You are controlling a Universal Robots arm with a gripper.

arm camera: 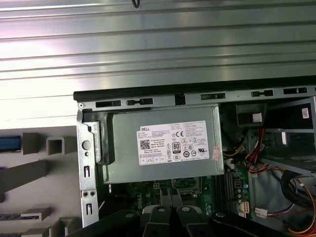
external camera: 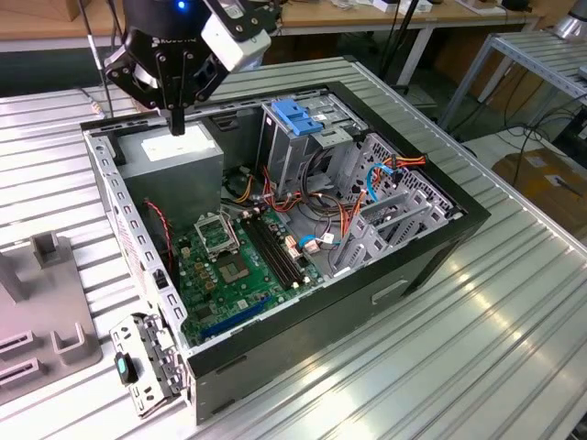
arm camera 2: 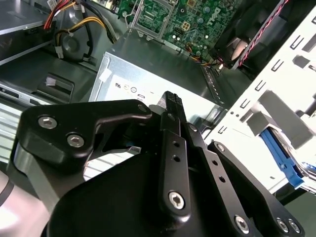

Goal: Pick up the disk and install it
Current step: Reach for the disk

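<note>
Your gripper [external camera: 176,121] hangs fingers-down over the grey power supply box [external camera: 174,163] in a corner of the open computer case [external camera: 417,261], clear of the box's labelled top. The fingers [arm camera 2: 173,143] are drawn together and you hold nothing: in the second wrist view they run side by side to a single tip with no part between them.

The disk [arm camera: 10,143] looks to be the blue-edged piece sitting in the grey fixture [external camera: 46,312] just outside the case wall nearest the power supply. So little of it shows that you should take this as likely, not certain. In the second wrist view, the disk [arm camera 2: 282,160] appears as a blue edge beyond that white perforated wall. A slotted fixture of this kind presumably holds it at a known pose, with its edges free for the fingers to close on.

The case lies on its side on the ribbed table [external camera: 413,367] with the panel off, which, as I judge it, gives a straight path down to the drive cage [external camera: 298,160]. Don't confuse the ridged blue latch piece [external camera: 298,115] on top of that cage with the disk. No part of the pick-up is done.
</note>
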